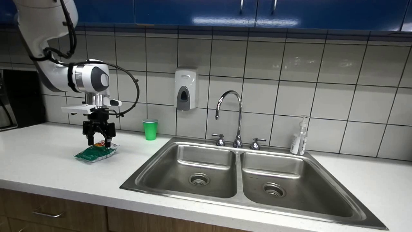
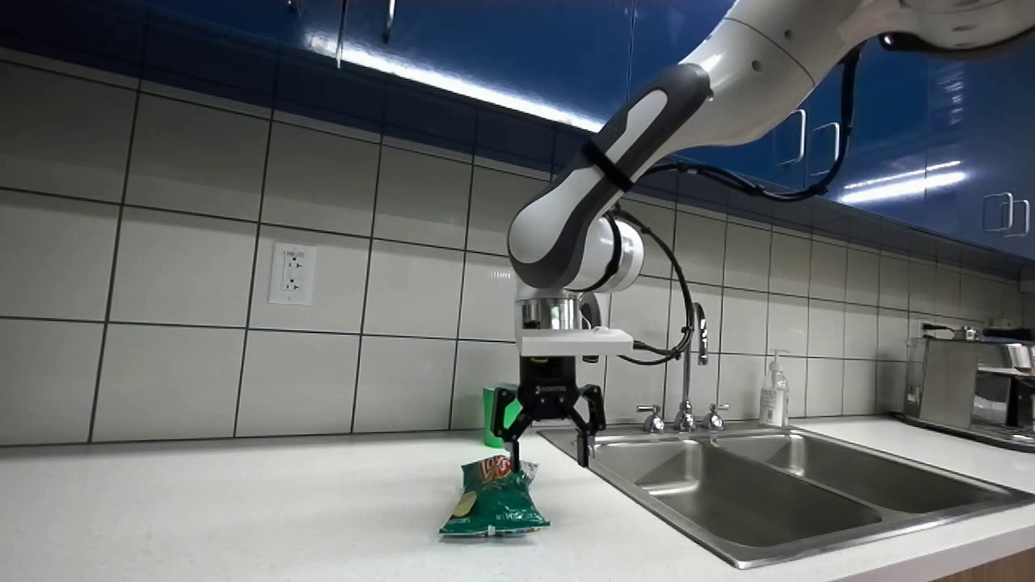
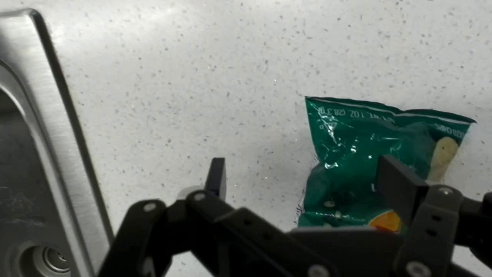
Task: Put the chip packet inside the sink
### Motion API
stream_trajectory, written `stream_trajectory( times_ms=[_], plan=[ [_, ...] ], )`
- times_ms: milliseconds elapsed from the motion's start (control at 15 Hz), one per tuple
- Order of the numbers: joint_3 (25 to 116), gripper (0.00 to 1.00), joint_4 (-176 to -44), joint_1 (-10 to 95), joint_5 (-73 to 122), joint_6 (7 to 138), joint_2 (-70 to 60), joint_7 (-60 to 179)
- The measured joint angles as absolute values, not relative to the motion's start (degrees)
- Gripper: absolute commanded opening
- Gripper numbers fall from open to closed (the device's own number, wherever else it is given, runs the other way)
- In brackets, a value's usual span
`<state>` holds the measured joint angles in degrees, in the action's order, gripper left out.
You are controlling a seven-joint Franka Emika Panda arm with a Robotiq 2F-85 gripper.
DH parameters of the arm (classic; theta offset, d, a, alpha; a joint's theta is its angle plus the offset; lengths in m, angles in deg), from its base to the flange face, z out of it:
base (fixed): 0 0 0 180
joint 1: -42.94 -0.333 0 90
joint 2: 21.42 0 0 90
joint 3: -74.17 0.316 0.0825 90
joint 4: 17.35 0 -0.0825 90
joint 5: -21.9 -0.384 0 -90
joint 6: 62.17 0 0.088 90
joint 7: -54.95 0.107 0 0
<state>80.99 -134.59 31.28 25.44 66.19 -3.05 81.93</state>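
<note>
The chip packet, green with a red and yellow logo, lies flat on the white counter in both exterior views (image 1: 93, 154) (image 2: 497, 509) and in the wrist view (image 3: 346, 154). My gripper (image 1: 99, 144) (image 2: 550, 459) (image 3: 305, 173) points down, open and with nothing held. In the wrist view one finger is over the packet's middle; the other is over bare counter on the sink side. I cannot tell if a fingertip touches the packet. The steel double-basin sink (image 1: 141, 170) (image 2: 651, 495) is beside the packet; its rim also shows in the wrist view (image 3: 57, 127).
A green cup (image 1: 150, 129) (image 2: 490, 439) stands near the tiled wall, behind the gripper. A chrome faucet (image 1: 239, 119) rises behind the sink. A soap bottle (image 1: 299, 138) stands at the sink's back corner. A wall dispenser (image 1: 186, 88) and blue cabinets (image 1: 193, 11) are above.
</note>
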Motion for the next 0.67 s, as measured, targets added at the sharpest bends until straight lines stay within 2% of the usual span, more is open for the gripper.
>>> stream_trajectory(
  times_ms=[667],
  plan=[
    [80.96,1.0,-124.61,28.69,22.27,65.38,3.35,81.99]
  ],
)
